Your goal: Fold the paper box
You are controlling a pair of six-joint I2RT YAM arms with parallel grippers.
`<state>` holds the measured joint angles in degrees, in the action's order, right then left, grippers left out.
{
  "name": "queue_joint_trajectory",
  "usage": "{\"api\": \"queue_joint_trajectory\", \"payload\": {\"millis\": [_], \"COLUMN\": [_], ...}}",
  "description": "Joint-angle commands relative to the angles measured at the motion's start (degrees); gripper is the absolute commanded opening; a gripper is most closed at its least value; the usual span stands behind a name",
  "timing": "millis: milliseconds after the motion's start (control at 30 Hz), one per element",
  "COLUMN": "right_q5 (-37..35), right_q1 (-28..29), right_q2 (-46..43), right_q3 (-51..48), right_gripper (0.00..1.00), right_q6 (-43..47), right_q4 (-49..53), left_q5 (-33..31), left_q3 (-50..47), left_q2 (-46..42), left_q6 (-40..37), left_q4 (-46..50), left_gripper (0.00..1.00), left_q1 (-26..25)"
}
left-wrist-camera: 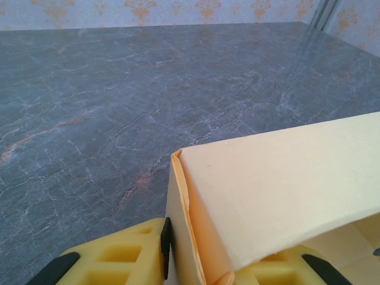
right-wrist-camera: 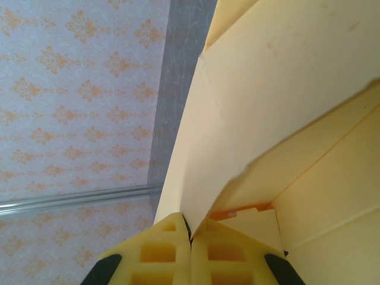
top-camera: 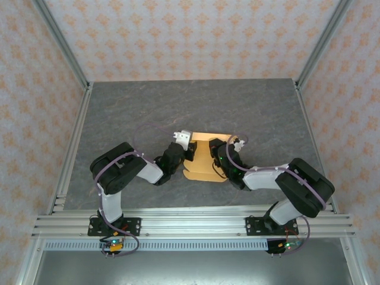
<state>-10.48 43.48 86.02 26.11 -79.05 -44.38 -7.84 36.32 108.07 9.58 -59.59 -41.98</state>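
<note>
Right wrist view: we saw the right gripper (right-wrist-camera: 190, 230) clenched on a wall of the box (right-wrist-camera: 285, 107). The left gripper (left-wrist-camera: 208, 258) straddled another wall; we couldn't tell whether it gripped.

Orange-tan paper box (top-camera: 203, 167) on table (top-camera: 119, 119), left gripper (top-camera: 191, 152) at its left edge, right gripper (top-camera: 217, 155) opposite

Grey marbled table (top-camera: 148, 107), orange-patterned wallpaper (top-camera: 196, 35), aluminium frame (top-camera: 190, 221)
</note>
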Motion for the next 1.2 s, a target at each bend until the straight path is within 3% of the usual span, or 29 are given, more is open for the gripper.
{"api": "queue_joint_trajectory", "payload": {"millis": [0, 133, 300, 467, 700, 867, 1033, 1167], "right_q5": [-0.9, -1.7, -4.2, -2.3, 3.5, 6.9, 8.4, 8.0], "right_q1": [1.0, 2.3, 4.6, 4.6, 4.6, 4.6, 4.5, 3.8], "right_q2": [2.2, 3.5, 4.7, 4.0, -4.9, -17.0, -29.1, -34.9], "right_q3": [0.7, 1.0, 2.0, 1.3, 0.3, 3.3, 3.0, 9.5], "right_gripper": [0.00, 0.00, 0.01, 0.20, 0.42, 0.49, 0.54, 0.58], "right_q6": [0.2, -1.7, -3.6, -3.6, -0.1, 2.7, 3.5, 12.9], "right_q4": [4.9, 4.7, 5.3, 3.7, 12.7, 35.9, 49.5, 63.2], "left_q5": [-1.9, -4.4, -4.4, -4.2, -3.6, 1.9, 7.9, 14.2], "left_q3": [1.8, 2.2, 2.6, 1.6, 1.0, -0.6, -1.5, -1.4], "left_q2": [0.7, 0.9, 2.5, -0.7, -1.5, -1.2, -1.6, -1.7], "left_q6": [0.7, -0.2, -1.7, -3.8, -7.8, -8.7, -10.7, -14.3], "left_q4": [-0.5, -1.0, -0.8, 1.7, 2.7, 1.0, 0.8, 1.1], "left_gripper": [0.26, 0.23, 0.10, 0.04, 0.01, 0.01, 0.00, 0.00], "left_q1": [0.0, -0.6, -0.9, -0.9, 0.0, 2.2, 4.1, 4.9]}}
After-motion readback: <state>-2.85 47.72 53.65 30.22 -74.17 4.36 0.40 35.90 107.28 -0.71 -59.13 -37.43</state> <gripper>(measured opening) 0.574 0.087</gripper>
